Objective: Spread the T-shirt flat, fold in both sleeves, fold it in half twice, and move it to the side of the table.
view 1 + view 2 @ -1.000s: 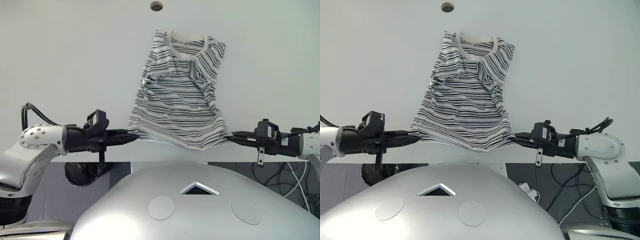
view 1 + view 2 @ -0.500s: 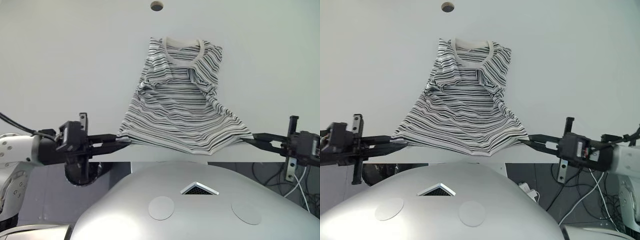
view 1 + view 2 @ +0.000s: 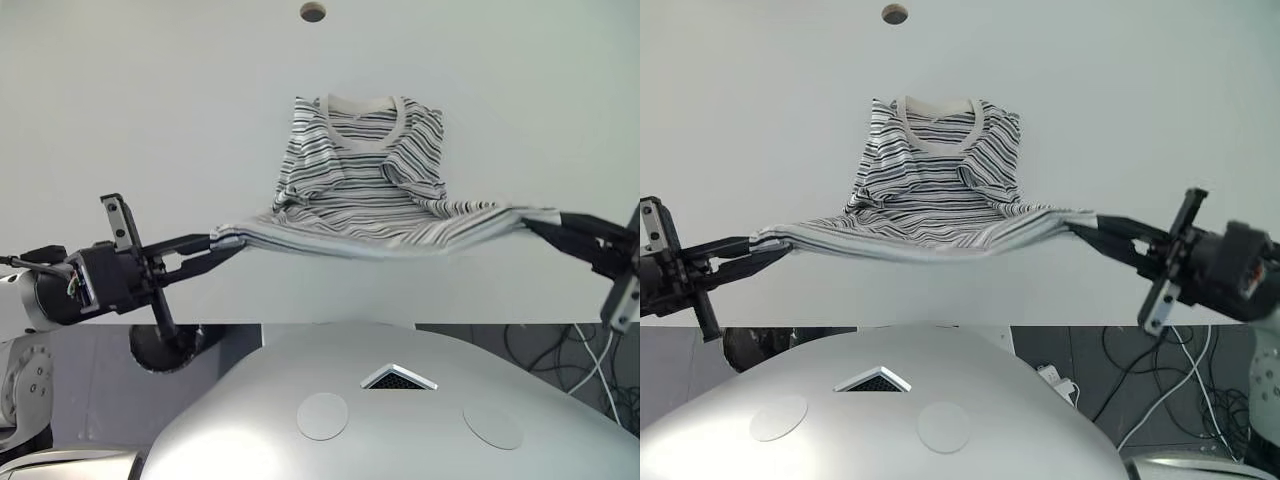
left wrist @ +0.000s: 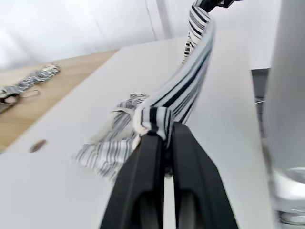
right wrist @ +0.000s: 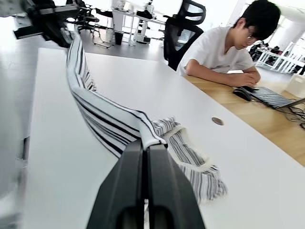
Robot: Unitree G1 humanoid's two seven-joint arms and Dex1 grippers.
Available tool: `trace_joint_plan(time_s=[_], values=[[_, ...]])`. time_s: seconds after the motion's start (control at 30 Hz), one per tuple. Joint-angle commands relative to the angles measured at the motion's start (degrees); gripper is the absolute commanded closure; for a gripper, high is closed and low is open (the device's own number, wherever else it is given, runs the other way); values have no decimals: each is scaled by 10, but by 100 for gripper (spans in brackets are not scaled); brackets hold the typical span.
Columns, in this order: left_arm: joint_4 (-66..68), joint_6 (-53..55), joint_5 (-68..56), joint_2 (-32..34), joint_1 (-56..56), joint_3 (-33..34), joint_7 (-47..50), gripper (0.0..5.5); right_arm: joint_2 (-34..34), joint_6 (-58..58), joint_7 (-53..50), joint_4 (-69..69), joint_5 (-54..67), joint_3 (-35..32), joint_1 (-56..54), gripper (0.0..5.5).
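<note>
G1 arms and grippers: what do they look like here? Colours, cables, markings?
Both grippers, left gripper and right gripper, are black, with two long, slim, tapering fingers on a boxy black wrist block carrying a flat grey tab. The left arm has a silver-white shell with a thin black cable.

Black-and-white striped, cream-collared T-shirt [image 3: 360,175] on a white table [image 3: 150,120].

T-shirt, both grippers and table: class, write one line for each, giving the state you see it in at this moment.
T-shirt: sleeves folded in, hem stretched taut and raised between the grippers, collar end rumpled on the table.
left gripper: shut on one hem corner.
right gripper: shut on the other hem corner.
table: carrying the shirt's collar end.
</note>
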Motion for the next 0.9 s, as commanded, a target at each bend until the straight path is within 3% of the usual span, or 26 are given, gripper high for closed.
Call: trace_joint_plan(time_s=[0.03, 0.17, 0.27, 0.5, 0.6, 0.67, 0.8, 0.9], values=[[65, -52, 166, -18, -124, -111, 90, 546, -17, 34, -53, 45, -57, 88, -115, 550], [172, -27, 275, -43, -277, -211, 176, 546, -3, 85, -98, 149, -114, 200, -283, 550], [333, -51, 369, -57, -395, -277, 233, 546, 28, 102, -115, 271, -173, 276, -405, 550], [676, -157, 494, -105, -584, -385, 334, 546, 109, 10, -123, 606, -326, 398, -585, 550], [807, -200, 545, -111, -634, -431, 364, 498, 147, -56, -148, 742, -388, 431, -642, 550], [872, -230, 590, -116, -656, -467, 403, 464, 176, -81, -166, 805, -410, 440, -661, 509], [959, -275, 633, -113, -682, -493, 482, 393, 198, -97, -155, 817, -397, 417, -650, 434], [990, -308, 622, -106, -676, -482, 524, 351, 196, -65, -130, 778, -350, 373, -627, 414]])
